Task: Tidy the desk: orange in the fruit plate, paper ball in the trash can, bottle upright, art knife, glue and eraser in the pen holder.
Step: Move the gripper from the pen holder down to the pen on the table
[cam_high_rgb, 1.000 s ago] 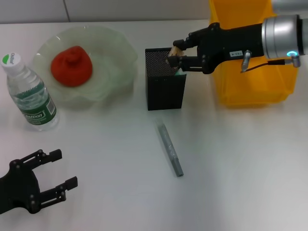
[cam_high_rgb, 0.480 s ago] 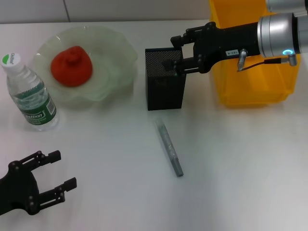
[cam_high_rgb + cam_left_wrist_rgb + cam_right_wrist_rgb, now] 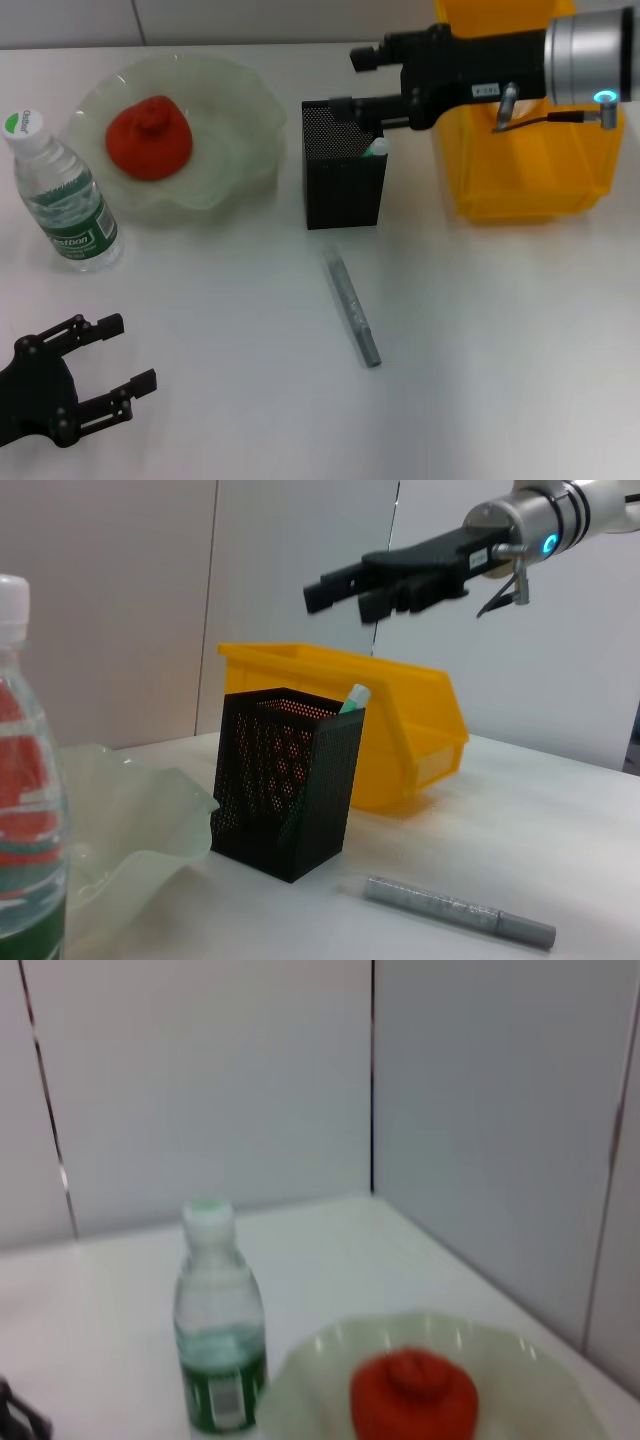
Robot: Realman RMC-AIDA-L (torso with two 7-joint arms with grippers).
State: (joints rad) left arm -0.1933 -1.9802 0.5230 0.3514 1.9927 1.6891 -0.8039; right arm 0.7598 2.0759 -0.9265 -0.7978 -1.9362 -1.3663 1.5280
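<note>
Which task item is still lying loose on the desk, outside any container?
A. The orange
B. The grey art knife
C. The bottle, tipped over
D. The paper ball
B. The art knife lies flat on the desk in front of the pen holder; the orange sits in the fruit plate and the bottle stands upright.

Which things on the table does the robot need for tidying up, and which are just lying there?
For the job:
- orange, in the fruit plate
- bottle, upright
- pen holder, with a green-tipped stick poking out
- trash can
- grey art knife, lying flat on the table
- right tool, open above the holder

Just there:
- left tool, open, parked at the near edge
</note>
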